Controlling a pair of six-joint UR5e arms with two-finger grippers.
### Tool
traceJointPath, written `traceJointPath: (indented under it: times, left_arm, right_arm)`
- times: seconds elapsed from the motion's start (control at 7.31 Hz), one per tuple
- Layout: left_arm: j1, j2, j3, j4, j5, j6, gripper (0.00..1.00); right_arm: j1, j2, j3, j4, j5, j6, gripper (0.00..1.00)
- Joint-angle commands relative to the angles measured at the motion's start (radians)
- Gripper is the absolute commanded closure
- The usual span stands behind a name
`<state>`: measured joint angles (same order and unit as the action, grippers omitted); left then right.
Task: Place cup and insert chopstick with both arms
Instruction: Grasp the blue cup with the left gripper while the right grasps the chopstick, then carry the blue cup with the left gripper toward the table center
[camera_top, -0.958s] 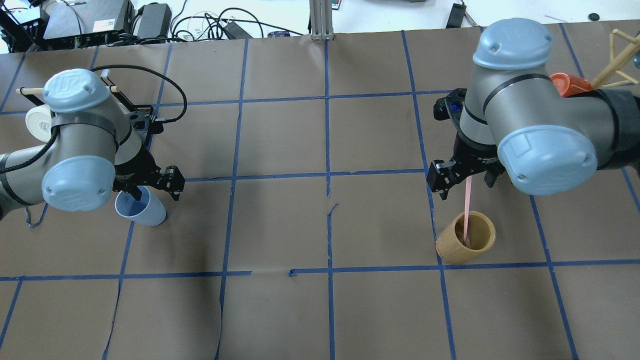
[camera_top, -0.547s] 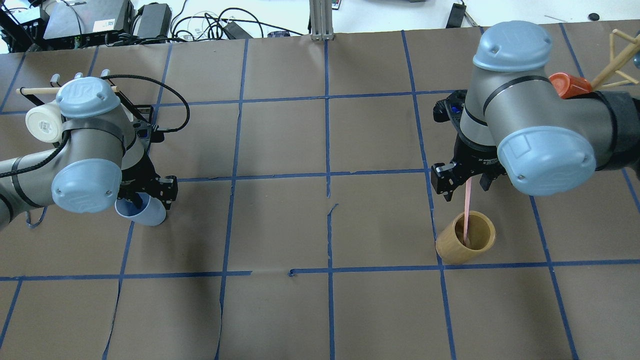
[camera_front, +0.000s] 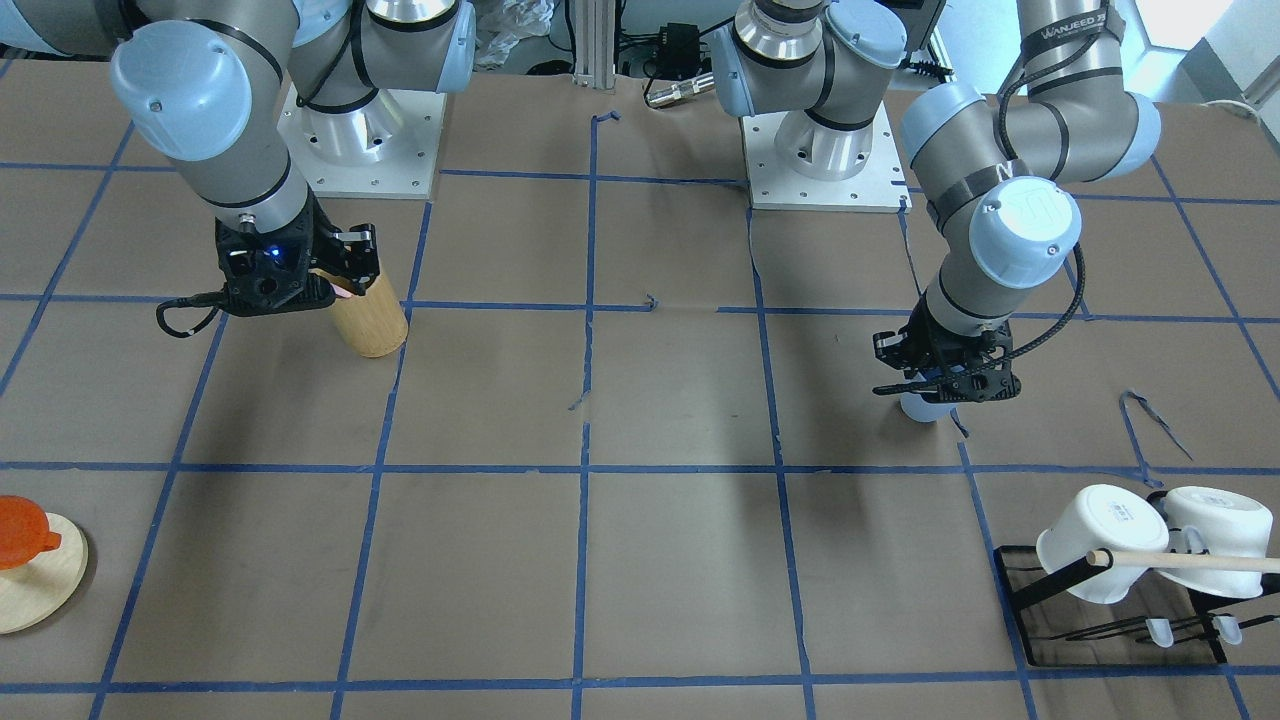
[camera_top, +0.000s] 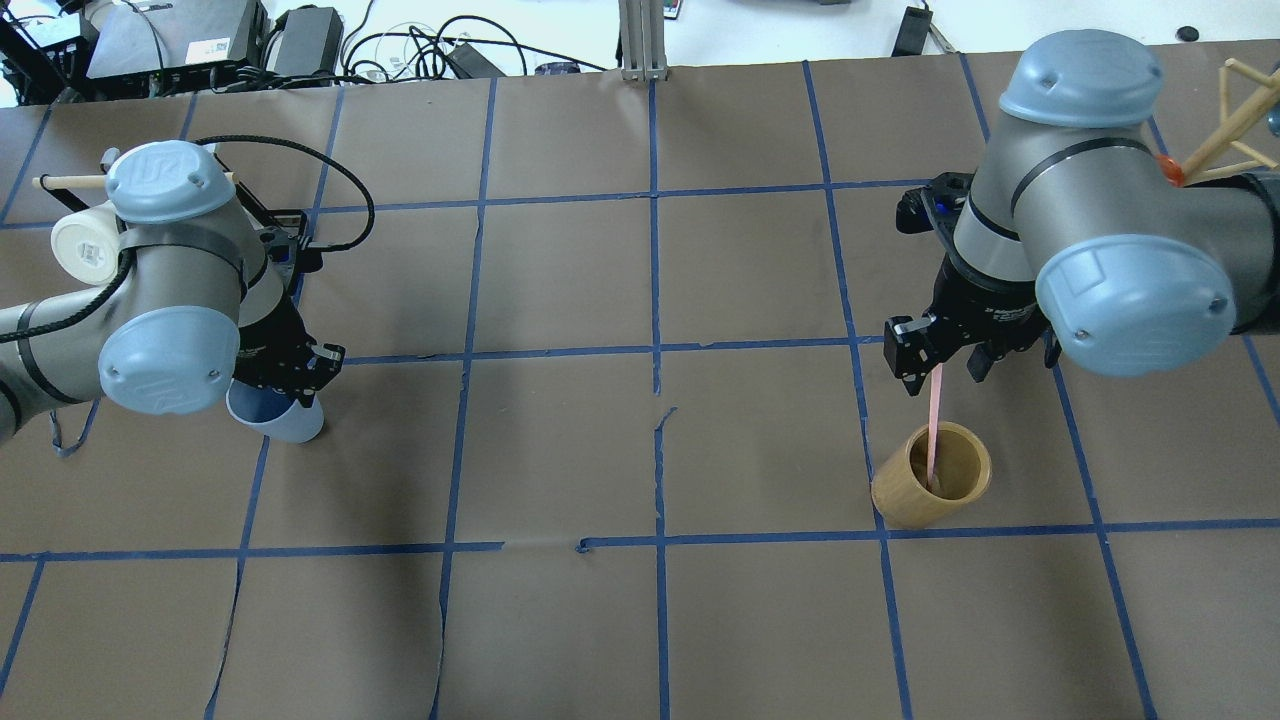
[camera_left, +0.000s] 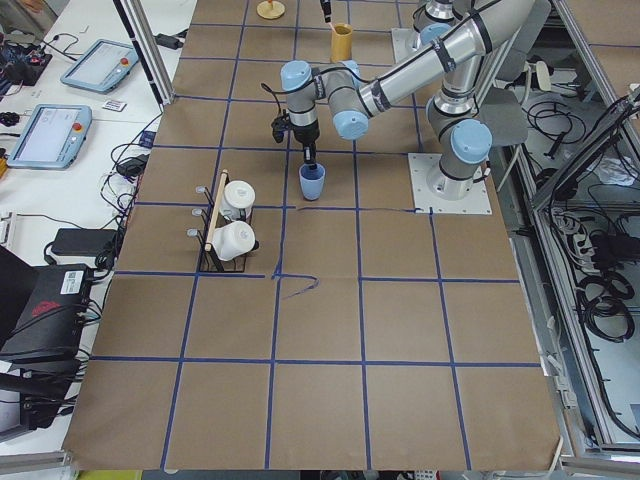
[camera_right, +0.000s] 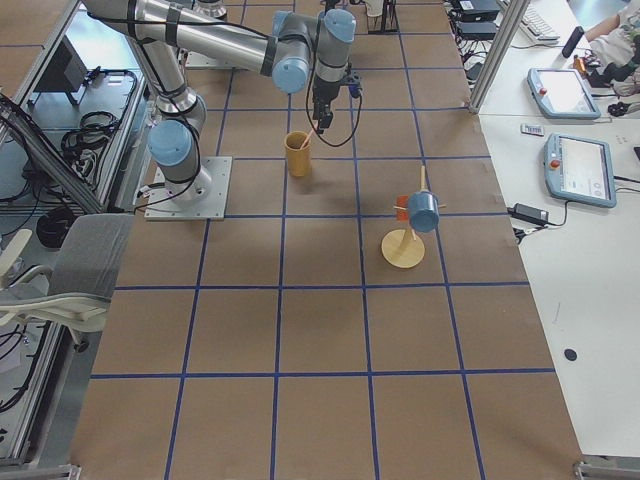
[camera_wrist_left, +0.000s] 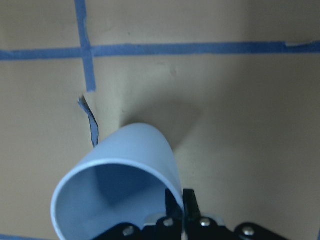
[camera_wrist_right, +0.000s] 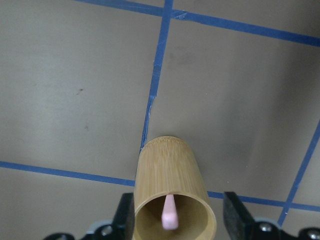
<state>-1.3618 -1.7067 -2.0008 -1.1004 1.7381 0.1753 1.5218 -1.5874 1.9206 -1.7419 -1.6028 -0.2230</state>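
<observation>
Wrist down, my left gripper (camera_wrist_left: 178, 199) pinches the rim of the cup (camera_wrist_left: 135, 150) on the table (camera_top: 560, 450), while my right gripper (camera_top: 942, 368) hangs spread open astride the chopstick (camera_top: 933, 420) standing in the bamboo cylinder (camera_top: 905, 500).

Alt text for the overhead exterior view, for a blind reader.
The left gripper pinches the rim of the pale blue cup at the view's left. At its right, the right gripper hangs open around the top of the pink chopstick, which stands in a tan bamboo cylinder.
</observation>
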Motion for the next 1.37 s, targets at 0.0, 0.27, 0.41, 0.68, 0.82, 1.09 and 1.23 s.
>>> traceJointPath:
  times: [0.0,0.27,0.41,0.68,0.82,1.09,1.23]
  left_arm:
    - [-0.048,-0.017,0.112,-0.074,-0.055,-0.214,1.0]
    - [-0.162,-0.062,0.261,-0.15,-0.118,-0.383,1.0]
    - [-0.216,-0.103,0.322,-0.151,-0.155,-0.46,1.0]
    - [-0.322,-0.192,0.422,-0.15,-0.158,-0.58,1.0]
    - [-0.406,-0.229,0.456,-0.15,-0.158,-0.655,1.0]
    - [-0.532,-0.295,0.48,-0.113,-0.181,-0.868,1.0]
    - [-0.555,-0.327,0.506,-0.11,-0.225,-0.917,1.0]
  right_arm:
    - [0.0,0.001,0.0,0.001,0.018,0.001,0.34]
    - [0.0,0.006,0.0,-0.001,0.006,-0.002,0.51]
    - [0.0,0.01,-0.002,-0.002,0.006,-0.004,0.59]
    - [0.0,0.011,-0.003,-0.008,0.017,0.002,0.7]
    - [0.0,0.01,-0.009,-0.008,0.021,0.004,0.72]
    - [-0.002,-0.002,-0.017,0.001,0.021,0.004,0.76]
    - [-0.002,-0.002,-0.026,0.002,0.02,0.005,0.83]
